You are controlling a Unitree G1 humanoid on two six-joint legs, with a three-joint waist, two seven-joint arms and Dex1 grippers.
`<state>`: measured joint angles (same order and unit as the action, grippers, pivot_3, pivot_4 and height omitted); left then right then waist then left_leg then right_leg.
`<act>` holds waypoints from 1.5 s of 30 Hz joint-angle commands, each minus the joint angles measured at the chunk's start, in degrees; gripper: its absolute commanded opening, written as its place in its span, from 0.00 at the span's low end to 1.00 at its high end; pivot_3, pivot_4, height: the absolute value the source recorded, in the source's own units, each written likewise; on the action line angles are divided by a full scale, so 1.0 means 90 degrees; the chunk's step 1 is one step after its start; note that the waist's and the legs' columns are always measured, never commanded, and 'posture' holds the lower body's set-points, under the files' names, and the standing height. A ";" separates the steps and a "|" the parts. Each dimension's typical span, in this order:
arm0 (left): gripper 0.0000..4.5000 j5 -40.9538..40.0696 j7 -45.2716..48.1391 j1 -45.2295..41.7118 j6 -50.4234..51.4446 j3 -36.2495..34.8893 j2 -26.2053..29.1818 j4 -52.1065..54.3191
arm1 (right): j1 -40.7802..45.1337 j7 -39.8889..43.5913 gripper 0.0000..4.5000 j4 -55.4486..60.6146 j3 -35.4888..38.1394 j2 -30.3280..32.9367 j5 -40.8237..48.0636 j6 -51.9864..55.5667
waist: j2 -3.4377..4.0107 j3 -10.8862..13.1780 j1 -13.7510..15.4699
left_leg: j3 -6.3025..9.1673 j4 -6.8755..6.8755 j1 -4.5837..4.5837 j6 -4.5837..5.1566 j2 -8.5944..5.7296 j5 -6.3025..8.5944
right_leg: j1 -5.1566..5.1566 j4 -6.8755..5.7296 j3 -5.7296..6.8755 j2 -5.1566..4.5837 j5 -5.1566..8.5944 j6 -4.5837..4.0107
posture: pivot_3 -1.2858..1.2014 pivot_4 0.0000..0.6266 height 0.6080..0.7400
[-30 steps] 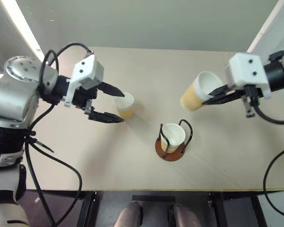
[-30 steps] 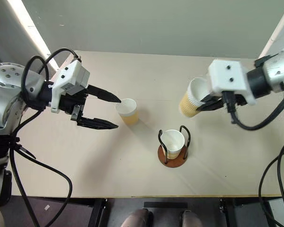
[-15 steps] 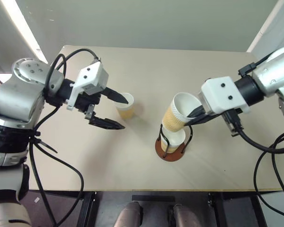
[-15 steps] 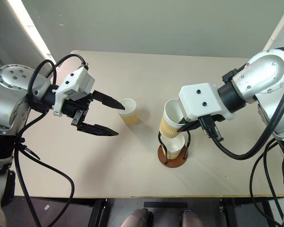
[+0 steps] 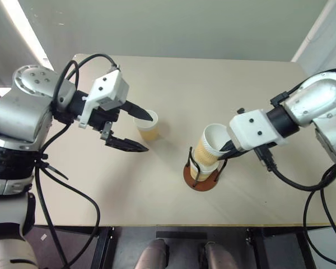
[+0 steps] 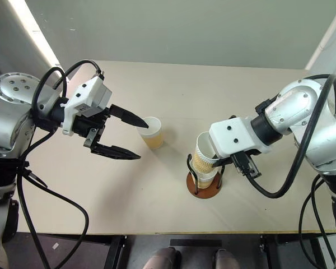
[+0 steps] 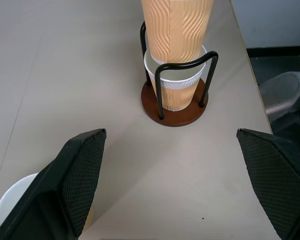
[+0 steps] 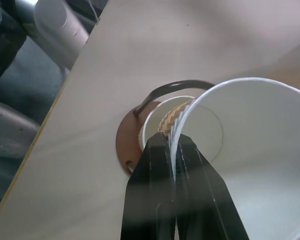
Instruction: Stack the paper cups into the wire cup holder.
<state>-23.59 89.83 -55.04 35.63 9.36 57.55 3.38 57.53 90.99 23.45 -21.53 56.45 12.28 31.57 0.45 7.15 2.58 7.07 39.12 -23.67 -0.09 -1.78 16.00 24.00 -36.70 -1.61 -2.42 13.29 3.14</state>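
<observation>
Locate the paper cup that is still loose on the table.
The loose cup stands left of the wire cup holder, below one of the open left gripper's fingertips.

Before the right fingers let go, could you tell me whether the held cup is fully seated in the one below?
Not fully: the held cup is tilted, only its bottom inside the holder's cup.

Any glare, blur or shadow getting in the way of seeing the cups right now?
Left eye view: a bright light strip glares at upper left, off the table; the loose cup casts only a soft shadow. Right wrist view: the right gripper and the held cup look soft up close. Left wrist view: the wire cup holder is sharp; the left gripper's fingers loom large.
</observation>
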 commanded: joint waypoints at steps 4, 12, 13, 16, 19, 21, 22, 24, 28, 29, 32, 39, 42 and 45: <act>1.00 -0.0090 0.0076 -0.0153 -0.0002 -0.0131 0.0037 0.0135 | -0.0049 -0.0023 0.00 0.0028 -0.0149 -0.0013 -0.0361 -0.0309 | 0.0000 0.0000 -0.0002 | 0.0000 0.0000 0.0000 0.0000 0.0000 0.0000 | 0.0000 0.0000 0.0000 0.0000 0.0000 0.0000 | 0.52 0.24 1.00; 1.00 -0.0040 -0.0040 -0.0100 -0.0010 -0.0149 0.0024 0.0118 | 0.0105 -0.0281 0.52 -0.0251 -0.0191 -0.0391 -0.0653 -0.0213 | 0.0000 0.0000 -0.0009 | 0.0000 0.0000 0.0000 0.0001 0.0000 0.0000 | 0.0000 0.0000 0.0000 0.0000 0.0000 0.0000 | 0.52 0.24 1.00; 1.00 -0.0021 -0.0099 -0.0085 -0.0002 -0.0160 0.0017 0.0122 | 0.0133 -0.0364 0.59 -0.0319 -0.0128 -0.0453 -0.0665 -0.0186 | 0.0000 0.0000 -0.0015 | 0.0000 0.0000 0.0000 0.0001 0.0000 0.0000 | 0.0000 0.0000 0.0000 0.0000 0.0000 0.0000 | 0.52 0.24 1.00; 1.00 0.0286 -0.0472 -0.0041 -0.0182 -0.0147 0.0018 0.0138 | 0.0405 -0.0773 0.66 -0.0833 0.0271 -0.0592 -0.0643 0.0124 | 0.0000 0.0000 -0.0018 | 0.0000 0.0002 0.0000 0.0001 0.0000 0.0000 | 0.0001 -0.0001 0.0000 0.0000 0.0000 0.0000 | 0.52 0.24 1.00; 1.00 0.1050 -0.0968 0.0066 -0.0785 0.0060 0.0110 0.0038 | 0.0751 -0.1286 0.66 -0.1526 0.0883 -0.0755 -0.0396 0.0481 | 0.0000 0.0000 -0.0015 | 0.0000 0.0002 0.0000 0.0002 0.0000 -0.0001 | 0.0001 0.0001 0.0000 0.0000 0.0000 0.0000 | 0.52 0.24 1.00; 1.00 0.1752 -0.1298 0.0177 -0.1310 0.0319 0.0189 -0.0121 | 0.0891 -0.1423 0.66 -0.1752 0.1392 -0.0811 0.0034 0.0883 | 0.0000 0.0000 -0.0013 | 0.0002 -0.0002 0.0000 0.0003 -0.0002 -0.0001 | 0.0002 0.0006 0.0001 0.0000 0.0000 0.0000 | 0.52 0.24 1.00; 1.00 0.2099 -0.1474 0.0221 -0.1553 0.0450 0.0205 -0.0225 | 0.0936 -0.1482 0.66 -0.1753 0.1724 -0.0894 0.0387 0.1183 | 0.0000 0.0000 -0.0011 | 0.0003 -0.0006 0.0000 0.0003 -0.0002 -0.0001 | 0.0002 0.0010 0.0001 0.0000 0.0001 -0.0002 | 0.52 0.24 1.00; 1.00 0.2560 -0.1680 0.0292 -0.1900 0.0631 0.0200 -0.0396 | 0.0937 -0.1581 0.66 -0.1662 0.2238 -0.0999 0.0959 0.1604 | 0.0000 0.0000 -0.0013 | 0.0005 -0.0013 0.0000 0.0003 -0.0002 -0.0001 | 0.0004 0.0046 0.0003 0.0000 0.0003 -0.0006 | 0.52 0.24 1.00; 1.00 0.3128 -0.1867 0.0409 -0.2438 0.0832 0.0173 -0.0724 | 0.0719 -0.1747 0.66 -0.1356 0.2635 -0.0944 0.1605 0.2103 | 0.0000 0.0000 -0.0016 | 0.0005 -0.0023 -0.0004 0.0001 -0.0001 -0.0002 | 0.0006 0.0065 0.0004 0.0002 0.0003 -0.0006 | 0.52 0.24 1.00; 1.00 0.3250 -0.1902 0.0421 -0.2596 0.0864 0.0159 -0.0814 | 0.0681 -0.1804 0.66 -0.1291 0.2663 -0.0919 0.1710 0.2196 | 0.0000 0.0000 -0.0016 | 0.0007 -0.0023 -0.0008 0.0000 -0.0001 -0.0003 | 0.0007 0.0065 0.0005 0.0003 0.0003 -0.0006 | 0.52 0.24 1.00; 1.00 0.3560 -0.2004 0.0348 -0.2924 0.0995 -0.0022 -0.1170 | 0.0585 -0.1957 0.66 -0.1140 0.2710 -0.0823 0.1948 0.2372 | 0.0000 0.0000 -0.0003 | 0.0006 -0.0022 -0.0010 -0.0002 -0.0002 -0.0003 | 0.0008 0.0065 0.0005 0.0002 0.0002 -0.0005 | 0.52 0.24 1.00; 1.00 0.3896 -0.2092 0.0106 -0.3372 0.1120 -0.0646 -0.1831 | 0.0503 -0.2187 0.66 -0.1069 0.2625 -0.0613 0.2177 0.2407 | 0.0000 0.0000 0.0026 | 0.0007 -0.0007 -0.0011 -0.0003 -0.0006 -0.0004 | 0.0008 0.0045 0.0004 -0.0003 -0.0001 -0.0002 | 0.52 0.24 1.00; 1.00 0.4038 -0.2118 0.0023 -0.3566 0.1132 -0.0767 -0.2032 | 0.0490 -0.2255 0.66 -0.1049 0.2624 -0.0551 0.2298 0.2451 | 0.0000 0.0000 0.0022 | 0.0006 -0.0009 -0.0012 -0.0003 -0.0006 -0.0004 | 0.0011 0.0014 0.0003 -0.0003 0.0000 -0.0002 | 0.52 0.24 1.00; 1.00 0.4118 -0.2105 -0.0077 -0.3668 0.1129 -0.0853 -0.2134 | 0.0447 -0.2347 0.66 -0.0967 0.2661 -0.0477 0.2437 0.2552 | 0.0000 0.0000 0.0021 | 0.0004 -0.0010 -0.0016 -0.0003 -0.0006 -0.0004 | 0.0021 0.0008 0.0002 -0.0003 0.0000 -0.0002 | 0.52 0.24 1.00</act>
<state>13.02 71.16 -54.03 3.71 20.32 49.80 -16.11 61.30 70.51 13.00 0.25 50.98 32.76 54.25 0.45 7.15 2.78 7.11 39.03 -23.83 -0.12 -1.84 15.96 24.20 -36.63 -1.59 -2.45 13.29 3.13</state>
